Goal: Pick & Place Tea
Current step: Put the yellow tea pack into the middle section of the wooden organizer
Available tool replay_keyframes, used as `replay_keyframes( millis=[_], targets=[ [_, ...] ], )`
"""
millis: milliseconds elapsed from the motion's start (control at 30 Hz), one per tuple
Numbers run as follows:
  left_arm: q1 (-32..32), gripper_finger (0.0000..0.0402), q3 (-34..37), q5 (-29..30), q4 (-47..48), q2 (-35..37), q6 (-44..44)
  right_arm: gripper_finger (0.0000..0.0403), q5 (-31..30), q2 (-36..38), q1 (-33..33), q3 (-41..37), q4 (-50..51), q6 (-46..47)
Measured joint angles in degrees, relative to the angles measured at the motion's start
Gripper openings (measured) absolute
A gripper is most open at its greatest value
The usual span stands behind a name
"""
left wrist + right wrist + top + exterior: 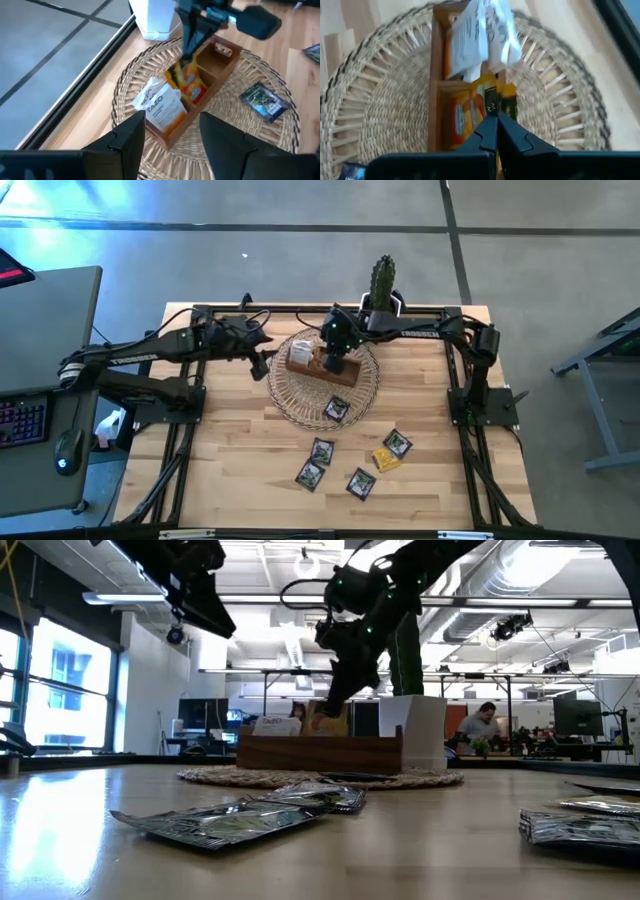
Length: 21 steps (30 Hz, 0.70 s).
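The butcher-block table (240, 480) carries a black frame from which both dark arms reach inward. The left arm's link bears pale lettering that is too small to read with certainty.

Toward the far side of the table lies a round wicker mat (290, 405), and on it stands a brown wooden compartment box (322, 370), set at a slant. Beyond the mat's far edge a green cactus (383, 280) stands in a white pot (152, 20).

The right gripper (496, 120) is lowered into the box's middle compartment, its fingers narrowed to a pinch on a yellow packet (507, 102) that stands on edge beside orange packets (465, 120). The left gripper (172, 132) hangs above the mat's left side, its fingers partly open and holding nothing.

In the end compartment of the box stand white tea packets (160, 102), one printed "TAZO" in dark letters on a white and orange face. The compartment at the other end (220, 52) shows a small pale patch on its end wall; what it is cannot be made out.

A dark green packet (336, 409) lies flat on the mat's near rim. On the bare wood nearer the front lie four more dark packets (321, 450), (310, 474), (360, 482), (398, 443), and a yellow one (386, 460) that touches the last of them. Their printing is too small to read.
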<state>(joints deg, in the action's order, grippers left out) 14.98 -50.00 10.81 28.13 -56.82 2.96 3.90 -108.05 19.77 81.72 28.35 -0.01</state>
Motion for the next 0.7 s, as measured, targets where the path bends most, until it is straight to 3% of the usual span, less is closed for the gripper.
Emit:
replay_keyframes(
  millis=[400,700],
  targets=[
    [0.0,0.0184,0.1,-1.1,-0.5,-0.8,-0.1,0.0004,0.6,-0.1,0.0,-4.4,-4.5,0.9],
    [0.0,0.0184,0.1,-1.5,-1.0,-0.8,-0.1,0.0091,0.3,-0.1,0.0,-4.7,-7.2,-0.4]
  ],
)
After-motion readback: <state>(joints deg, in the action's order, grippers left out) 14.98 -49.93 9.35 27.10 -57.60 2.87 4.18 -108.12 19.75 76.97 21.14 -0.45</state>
